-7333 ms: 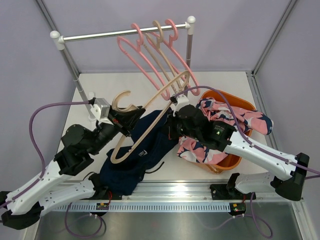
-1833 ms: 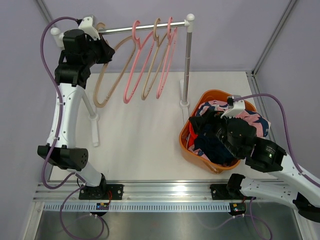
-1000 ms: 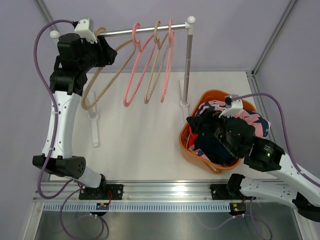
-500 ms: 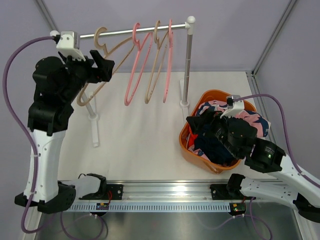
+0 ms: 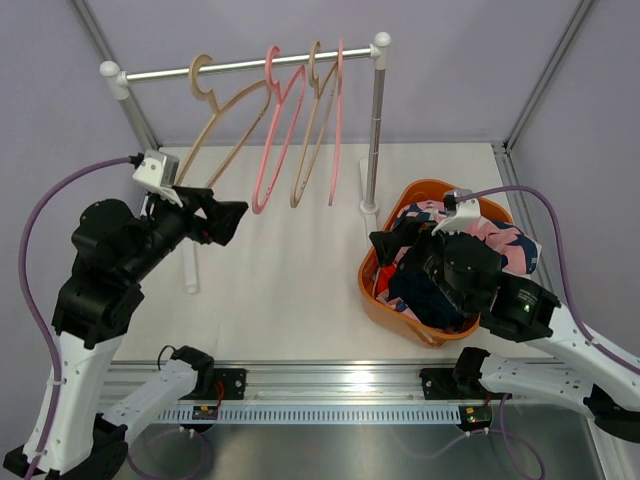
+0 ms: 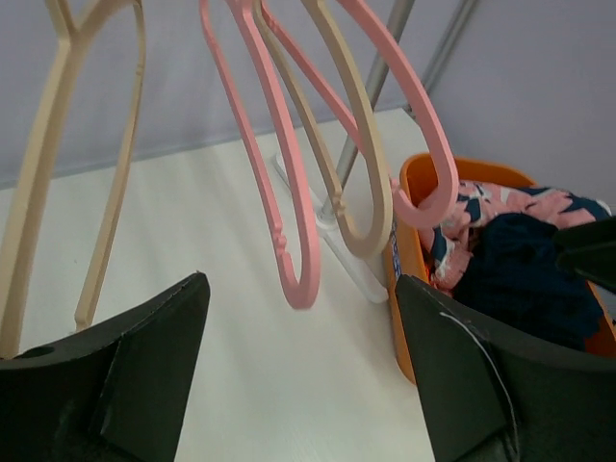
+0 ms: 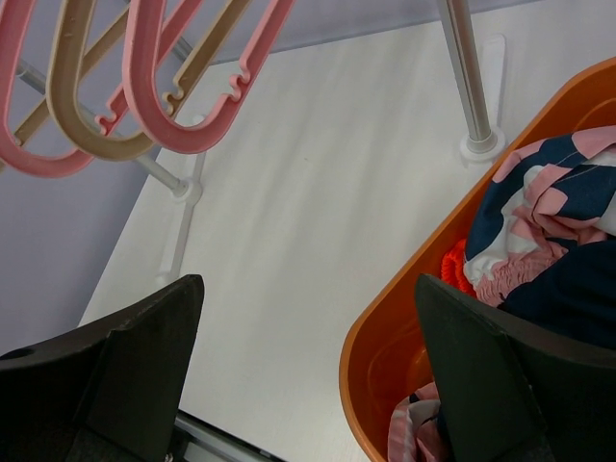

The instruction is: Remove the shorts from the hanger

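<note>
Left arm has come down from the rail [image 5: 250, 66], leaving the beige hanger [image 5: 213, 125] hooked there bare.

Top view: left gripper [image 5: 225, 218] hangs near the hangers. The right gripper [image 5: 383, 243] hovers over the basket [image 5: 368, 288], which holds the navy shorts [image 5: 410, 290] and pink patterned shorts [image 5: 505, 238].

Left wrist: fingers spread, empty.

Right wrist: likewise splayed, holding nothing.

I see every hanger stripped and judge removal complete.

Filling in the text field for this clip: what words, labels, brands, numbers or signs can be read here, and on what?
No text can be read in any view.
Two small tags on the base rail: too small to read.
The hangers, the orange basket and the shorts show no lettering.
</note>
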Robot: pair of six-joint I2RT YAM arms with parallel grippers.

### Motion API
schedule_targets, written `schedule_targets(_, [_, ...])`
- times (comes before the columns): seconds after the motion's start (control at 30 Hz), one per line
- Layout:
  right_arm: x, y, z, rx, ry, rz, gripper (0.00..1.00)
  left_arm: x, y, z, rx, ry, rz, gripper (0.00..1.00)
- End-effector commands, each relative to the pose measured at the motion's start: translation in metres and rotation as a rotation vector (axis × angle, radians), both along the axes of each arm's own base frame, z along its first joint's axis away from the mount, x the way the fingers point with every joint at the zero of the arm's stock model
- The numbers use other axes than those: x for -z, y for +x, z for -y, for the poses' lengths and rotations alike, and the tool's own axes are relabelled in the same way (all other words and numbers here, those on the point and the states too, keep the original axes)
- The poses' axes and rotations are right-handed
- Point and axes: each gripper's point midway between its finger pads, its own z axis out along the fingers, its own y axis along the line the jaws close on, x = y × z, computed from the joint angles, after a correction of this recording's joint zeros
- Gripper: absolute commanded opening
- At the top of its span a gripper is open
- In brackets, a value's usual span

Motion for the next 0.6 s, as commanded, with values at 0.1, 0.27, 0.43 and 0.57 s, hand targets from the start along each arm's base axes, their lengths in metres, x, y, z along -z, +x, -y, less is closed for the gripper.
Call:
schedule_targets(0.1, [-0.001, 0.004, 0.01, 0.051, 0.019, 0.031, 0.99, 0.029, -0.031, 0.017, 0.155, -0.034, 0.012, 0.83])
schedule_targets(0.27, [-0.004, 0.005, 0.014, 0.066, 0.01, 0.045, 1.0, 0.061, -0.037, 0.02, 0.187, -0.013, -0.027, 0.84])
schedule_targets(0.43, [-0.011, 0.007, 0.013, 0.067, 0.013, 0.062, 0.99, 0.08, -0.033, 0.021, 0.183, -0.004, -0.046, 0.84])
schedule_targets(0.57, [-0.01, 0.009, 0.011, 0.069, 0.009, 0.064, 0.99, 0.09, -0.028, 0.018, 0.166, 0.021, -0.051, 0.84])
